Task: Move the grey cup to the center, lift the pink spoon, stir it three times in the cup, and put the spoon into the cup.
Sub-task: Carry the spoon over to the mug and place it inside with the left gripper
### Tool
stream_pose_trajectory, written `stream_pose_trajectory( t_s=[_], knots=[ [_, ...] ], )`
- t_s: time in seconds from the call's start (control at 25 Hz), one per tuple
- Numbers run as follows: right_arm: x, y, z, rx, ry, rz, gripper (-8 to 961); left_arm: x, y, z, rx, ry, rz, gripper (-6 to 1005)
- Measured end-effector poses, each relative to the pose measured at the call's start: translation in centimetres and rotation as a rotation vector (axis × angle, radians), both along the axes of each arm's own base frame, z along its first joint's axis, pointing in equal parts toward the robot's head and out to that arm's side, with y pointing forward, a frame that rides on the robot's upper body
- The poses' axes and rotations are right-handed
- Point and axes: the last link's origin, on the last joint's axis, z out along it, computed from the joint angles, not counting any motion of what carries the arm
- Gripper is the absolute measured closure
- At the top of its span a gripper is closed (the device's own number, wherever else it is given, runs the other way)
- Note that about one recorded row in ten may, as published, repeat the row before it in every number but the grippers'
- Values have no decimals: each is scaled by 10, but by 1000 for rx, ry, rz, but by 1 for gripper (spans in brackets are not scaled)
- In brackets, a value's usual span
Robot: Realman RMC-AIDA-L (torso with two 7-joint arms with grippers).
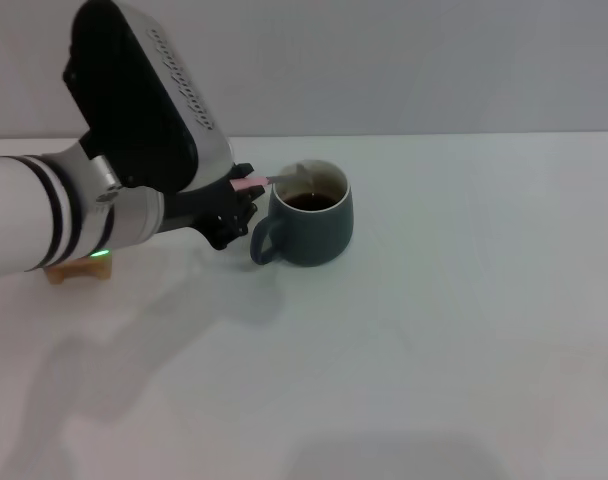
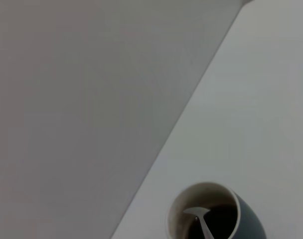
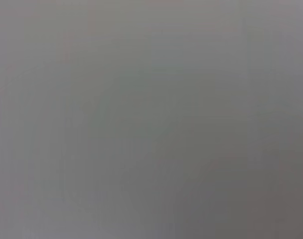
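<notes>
Beside grey cup [image 1: 312,223], left gripper [image 1: 236,205] pinches pink spoon [image 1: 252,183].

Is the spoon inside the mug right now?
Partly: the pink spoon's bowl is inside the grey cup; its handle sticks out, held by the left gripper.

Left arm reaches in from the left side of the head view, white forearm with black bands, bulky black wrist housing raised. Left gripper [image 1: 242,200] points rightward, low over the table, fingers closed on a thin handle. Right arm unseen.
</notes>
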Motion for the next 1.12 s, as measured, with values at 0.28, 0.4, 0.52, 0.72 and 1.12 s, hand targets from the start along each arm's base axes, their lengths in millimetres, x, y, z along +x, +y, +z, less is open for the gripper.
stream_pose_trajectory(
  t_s=[0.28, 0.4, 0.52, 0.72, 1.12],
  knots=[
    [1, -1, 0, 1, 0, -3, 135, -1, 8, -11, -37, 24, 8, 800],
    [0, -3, 1, 6, -2, 0, 135, -2, 13, -13, -43, 31, 14, 800],
    [1, -4, 1, 9, -3, -1, 135, -5, 19, -17, -49, 39, 24, 800],
    [0, -4, 1, 7, -3, 1, 136, -9, 28, -20, -50, 50, 36, 799],
    [1, -7, 0, 3, -3, -3, 135, -11, 39, -22, -33, 77, 38, 797]
  ],
)
